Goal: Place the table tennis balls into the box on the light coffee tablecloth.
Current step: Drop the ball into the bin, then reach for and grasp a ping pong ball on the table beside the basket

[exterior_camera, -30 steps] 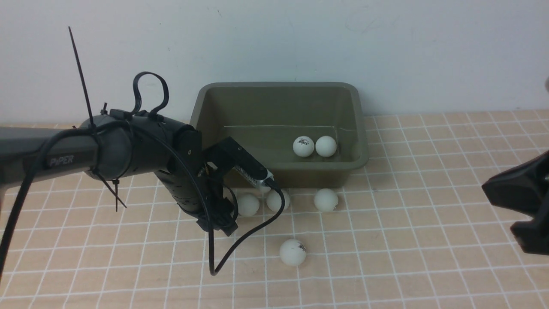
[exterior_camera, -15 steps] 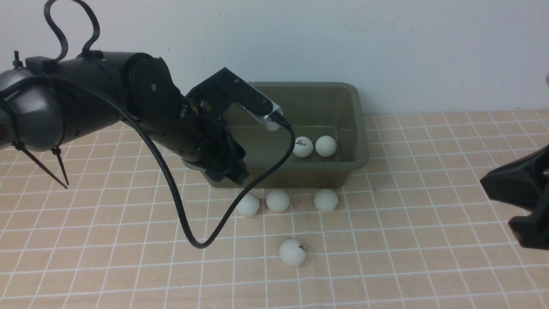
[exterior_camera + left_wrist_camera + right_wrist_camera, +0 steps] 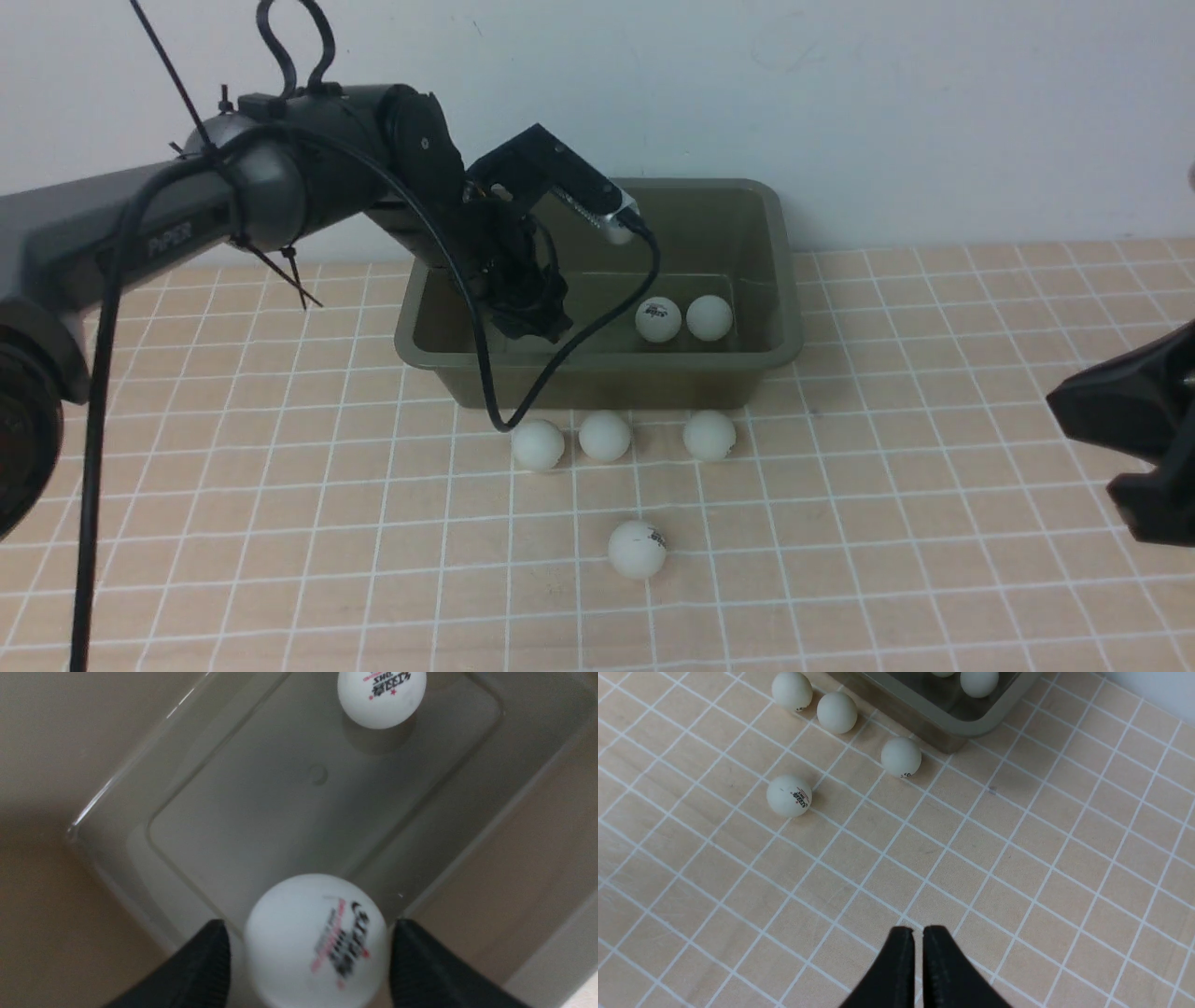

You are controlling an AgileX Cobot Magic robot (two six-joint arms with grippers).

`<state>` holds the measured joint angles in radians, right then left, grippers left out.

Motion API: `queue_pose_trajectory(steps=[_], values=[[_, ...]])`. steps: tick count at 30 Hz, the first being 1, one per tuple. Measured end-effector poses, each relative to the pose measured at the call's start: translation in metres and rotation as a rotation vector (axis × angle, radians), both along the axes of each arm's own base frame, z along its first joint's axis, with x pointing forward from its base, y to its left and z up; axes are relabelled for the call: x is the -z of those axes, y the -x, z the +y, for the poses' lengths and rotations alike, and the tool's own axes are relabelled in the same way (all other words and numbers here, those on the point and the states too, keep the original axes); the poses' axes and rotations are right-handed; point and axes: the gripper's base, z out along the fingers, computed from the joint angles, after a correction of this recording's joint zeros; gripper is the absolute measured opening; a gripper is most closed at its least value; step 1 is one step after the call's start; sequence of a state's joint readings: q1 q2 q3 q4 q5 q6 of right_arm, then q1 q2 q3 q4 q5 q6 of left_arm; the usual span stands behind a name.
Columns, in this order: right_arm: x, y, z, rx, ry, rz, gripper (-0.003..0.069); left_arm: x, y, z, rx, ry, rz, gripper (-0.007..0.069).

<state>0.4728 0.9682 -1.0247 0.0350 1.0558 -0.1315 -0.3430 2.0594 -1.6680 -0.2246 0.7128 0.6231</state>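
The box (image 3: 597, 385) is set on the light coffee tablecloth (image 3: 887, 560) at the far edge of the bench, against the wall (image 3: 840, 93). Over the box's left half, within the line of its rim, the left claw (image 3: 535, 322) is held. Its fingers (image 3: 201, 970) are seen apart, with a table tennis ball (image 3: 317, 942) between them and a thin gap shown beside one finger. Toward the right end of the box, two balls (image 3: 659, 319) are lying side by side; the rest of its floor is left bare. A black cable (image 3: 523, 392) hangs in front of the near rim. Just before the near wall three balls (image 3: 605, 436) are lined up on the cloth, and a fourth ball (image 3: 638, 549) is placed nearer the front edge. At the right edge the right claw (image 3: 917, 933) is kept with fingers pressed together, well apart from everything, with open cloth around it.
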Motion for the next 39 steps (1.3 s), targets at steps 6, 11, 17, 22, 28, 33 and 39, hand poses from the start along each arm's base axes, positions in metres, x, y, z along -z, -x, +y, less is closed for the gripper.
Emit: queue_pose_trajectory(steps=[6, 11, 17, 22, 28, 33, 39], values=[[0.0, 0.0, 0.0, 0.0, 0.0, 0.0, 0.0022, -0.042, 0.006, 0.0, -0.041, 0.027, 0.073, 0.0509], [0.0, 0.0, 0.0, 0.0, 0.0, 0.0, 0.0022, -0.099, 0.031, 0.007, -0.062, 0.042, 0.145, 0.0444], [0.0, 0.0, 0.0, 0.001, 0.002, -0.004, 0.0022, -0.119, 0.046, 0.012, -0.128, 0.066, 0.186, 0.0309], [-0.001, -0.001, 0.0, 0.001, -0.001, -0.012, 0.0022, -0.111, 0.065, 0.017, -0.242, 0.104, 0.281, 0.0162], [-0.001, -0.001, 0.0, 0.001, -0.002, -0.016, 0.0022, -0.079, 0.117, 0.032, -0.272, 0.068, 0.457, 0.0066], [-0.001, -0.001, 0.0, 0.0, -0.001, -0.019, 0.0022, -0.055, 0.159, 0.039, -0.285, 0.122, 0.579, 0.0038], [-0.001, -0.002, 0.0, -0.002, -0.002, -0.025, 0.0022, -0.029, 0.153, 0.034, -0.275, 0.259, 0.413, 0.0039]])
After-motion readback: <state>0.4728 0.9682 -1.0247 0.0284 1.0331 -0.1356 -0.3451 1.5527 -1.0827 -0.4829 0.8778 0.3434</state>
